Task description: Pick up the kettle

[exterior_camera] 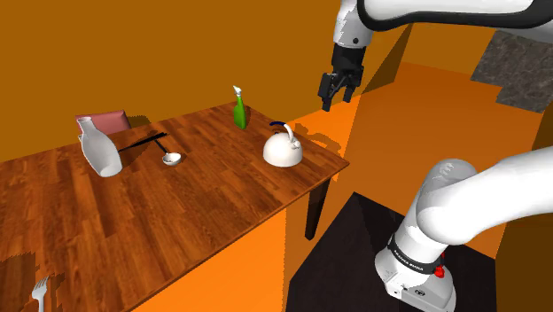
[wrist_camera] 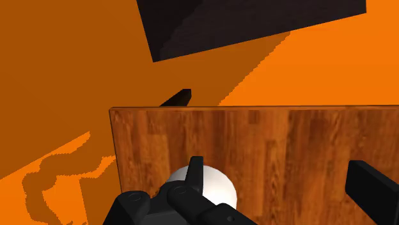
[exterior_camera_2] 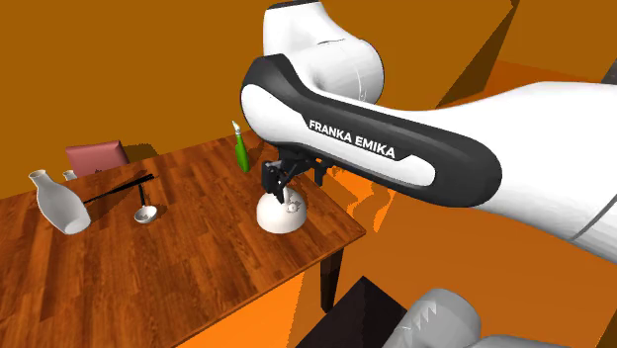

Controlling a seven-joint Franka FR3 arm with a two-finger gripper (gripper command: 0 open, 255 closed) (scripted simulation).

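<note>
The kettle (exterior_camera: 284,148) is a white dome with a thin black handle, standing near the table's corner closest to the stand. My black gripper (exterior_camera: 339,90) hangs open in the air above it and off toward the shoulder view's right, touching nothing. In the second exterior view the gripper (exterior_camera_2: 295,178) hovers just over the kettle (exterior_camera_2: 280,214). In the wrist view the kettle (wrist_camera: 217,186) lies below, close to one finger (wrist_camera: 185,206), while the other finger (wrist_camera: 374,188) stands far apart from it.
The wooden table (exterior_camera: 177,213) also carries a green bottle (exterior_camera: 239,112) behind the kettle, a ladle (exterior_camera: 168,158), a white jug (exterior_camera: 99,149) and a fork (exterior_camera: 40,291). A red chair (exterior_camera: 108,121) stands behind. The black stand (exterior_camera: 354,257) sits beside the table's edge.
</note>
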